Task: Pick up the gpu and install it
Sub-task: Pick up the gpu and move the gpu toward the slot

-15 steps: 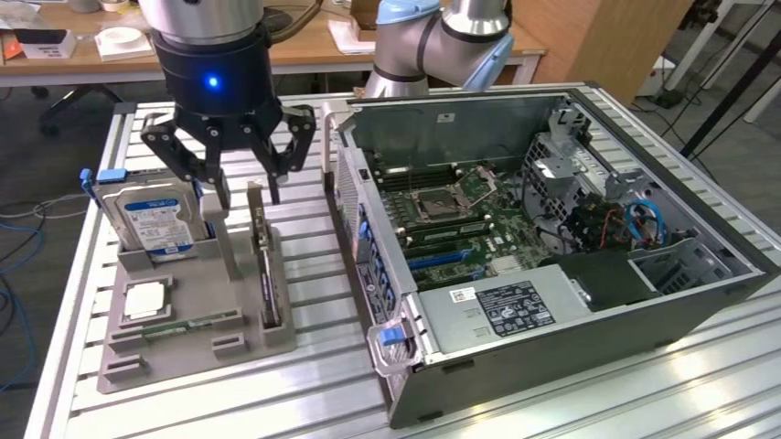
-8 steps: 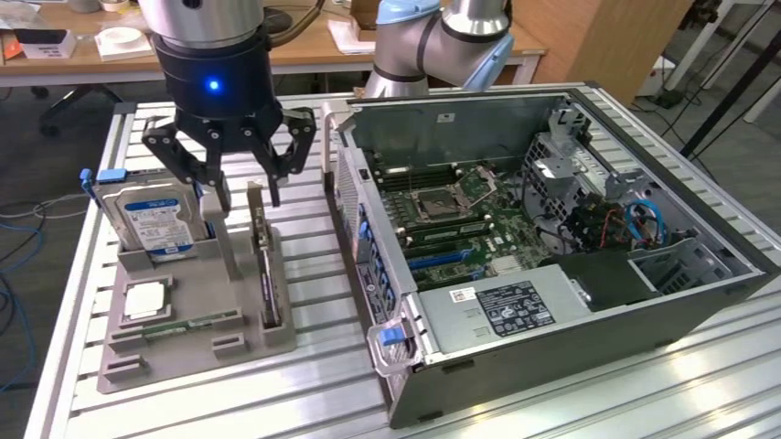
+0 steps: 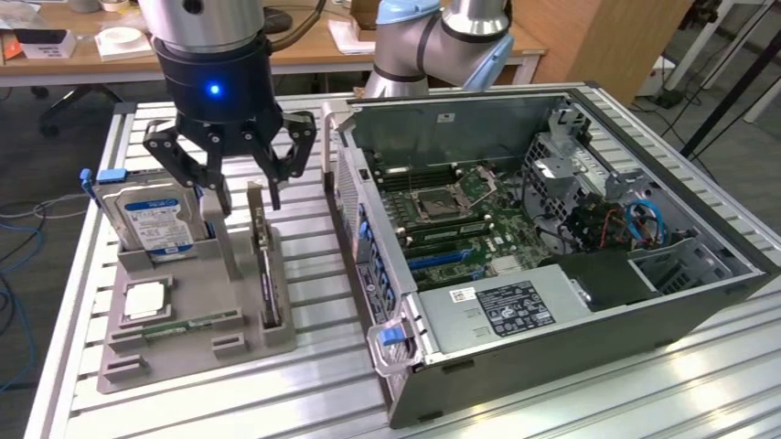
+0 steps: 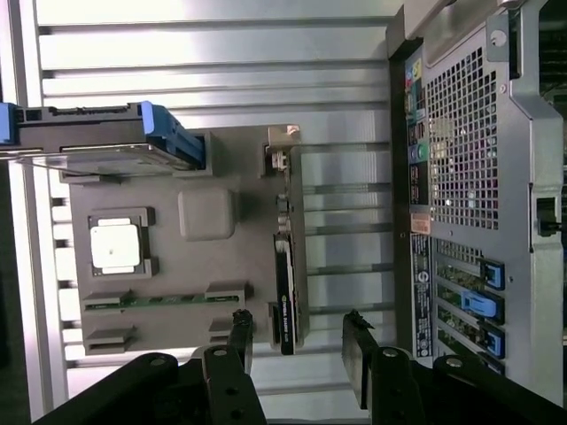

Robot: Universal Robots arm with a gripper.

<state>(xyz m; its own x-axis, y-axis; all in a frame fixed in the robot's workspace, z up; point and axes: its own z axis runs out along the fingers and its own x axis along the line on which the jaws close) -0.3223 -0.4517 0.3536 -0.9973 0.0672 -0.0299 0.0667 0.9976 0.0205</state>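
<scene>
The gripper (image 3: 244, 190) hangs over the computer side of a grey parts holder (image 3: 171, 358) that sits on the slatted metal tabletop (image 3: 311, 398). Its jaws stand wide apart and hold nothing. The gpu (image 3: 263, 270) stands on its long edge in a slot along the side of the holder nearest the computer, thin and dark, with its metal bracket at the far end, beyond the gripper. From the exterior view the jaws look to be just above the card and apart from it. In the wrist view the gripper (image 4: 298, 341) has one black finger on either side of the line of the gpu (image 4: 285, 283), with the card's near end lying between them. On the other side of the holder, a silver hard drive (image 3: 154, 219) with a blue and white label stands upright in its own slot. Nearer the front, a processor (image 3: 144, 300) lies flat in a square recess, and a narrow green memory stick (image 3: 190, 323) lies just beside it. To the exterior view's right of the holder, close by, the open computer case (image 3: 586, 338) lies on its side with its motherboard (image 3: 452, 215) facing up.
</scene>
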